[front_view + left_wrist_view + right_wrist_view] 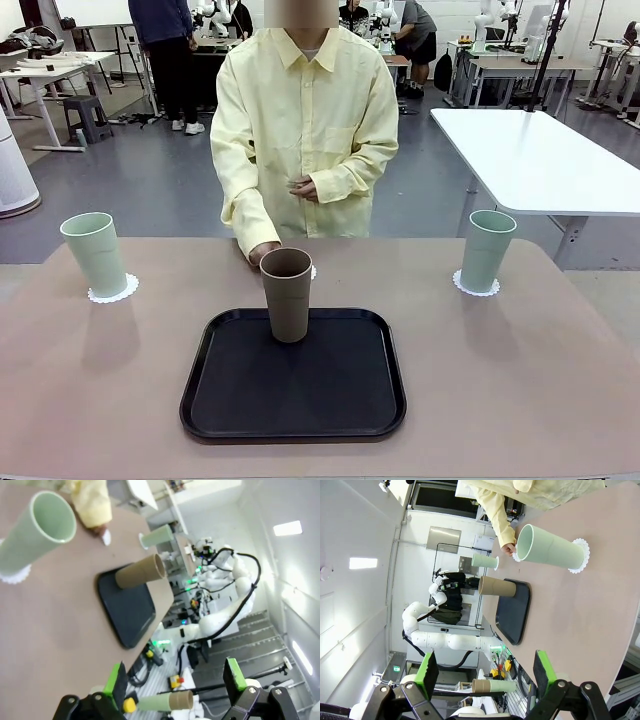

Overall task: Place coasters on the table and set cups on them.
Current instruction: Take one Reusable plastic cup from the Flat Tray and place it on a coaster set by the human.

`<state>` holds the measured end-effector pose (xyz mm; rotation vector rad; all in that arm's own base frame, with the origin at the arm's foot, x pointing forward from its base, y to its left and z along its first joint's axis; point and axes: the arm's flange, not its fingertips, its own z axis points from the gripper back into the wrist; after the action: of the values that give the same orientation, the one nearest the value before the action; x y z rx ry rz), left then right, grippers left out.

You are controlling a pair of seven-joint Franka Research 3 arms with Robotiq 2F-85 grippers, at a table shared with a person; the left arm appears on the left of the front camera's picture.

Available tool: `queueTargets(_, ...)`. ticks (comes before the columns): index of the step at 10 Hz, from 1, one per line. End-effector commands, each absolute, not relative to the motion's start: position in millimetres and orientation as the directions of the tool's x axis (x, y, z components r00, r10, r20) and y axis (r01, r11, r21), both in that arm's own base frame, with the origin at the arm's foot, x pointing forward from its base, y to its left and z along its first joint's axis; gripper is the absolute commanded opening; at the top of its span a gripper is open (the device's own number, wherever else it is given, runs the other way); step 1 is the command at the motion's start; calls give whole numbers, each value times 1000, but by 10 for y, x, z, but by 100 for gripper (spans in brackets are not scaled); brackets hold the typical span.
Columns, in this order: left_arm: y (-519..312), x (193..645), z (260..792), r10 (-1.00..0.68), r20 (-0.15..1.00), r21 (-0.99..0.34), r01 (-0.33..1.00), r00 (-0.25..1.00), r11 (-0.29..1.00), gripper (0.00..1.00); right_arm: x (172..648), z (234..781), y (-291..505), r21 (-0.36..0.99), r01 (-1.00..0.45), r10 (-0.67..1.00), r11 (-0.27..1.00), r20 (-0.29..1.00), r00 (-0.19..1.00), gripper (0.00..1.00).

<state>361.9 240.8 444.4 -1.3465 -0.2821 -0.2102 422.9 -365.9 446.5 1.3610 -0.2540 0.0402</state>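
Two of the three places look finished. The left mint cup [94,254] stands on the left coaster [125,292] near the far-left corner of the table [520,380], and the right mint cup [487,250] stands on the right coaster [465,287] near the far-right corner. The brown cup [287,295] stands upright on the black tray [230,400], at the tray's far edge, with the tray lying midway along the table's near edge. Just behind the cup, by the middle of the far edge, the person's hand [262,252] rests at the third coaster [312,271]; a white sliver of it shows past the cup.

The left gripper [175,682] and the right gripper [485,675] are both well clear of the cups, fingers spread wide and holding nothing.

The brown cup is tall with a narrow base, so a finger brushing its rim on approach could tip it over on the tray. The hand lies right at the target, so reaching there before it withdraws risks a collision. The coaster looks light, and a cup set down with sideways drift could shove it or land off-centre
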Motion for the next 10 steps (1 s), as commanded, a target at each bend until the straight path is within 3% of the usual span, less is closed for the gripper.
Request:
queueTargets(1, 2536, 3603, 4520, 13, 309, -925, 297, 951, 237, 100, 4230, 4467, -3641, 961, -166, -118, 221, 196, 974, 100)
queueTargets(10, 2508, 3594, 4483, 28, 325, -923, 310, 945, 230, 100, 4230, 4467, -3641, 961, -166, -118, 221, 196, 974, 100)
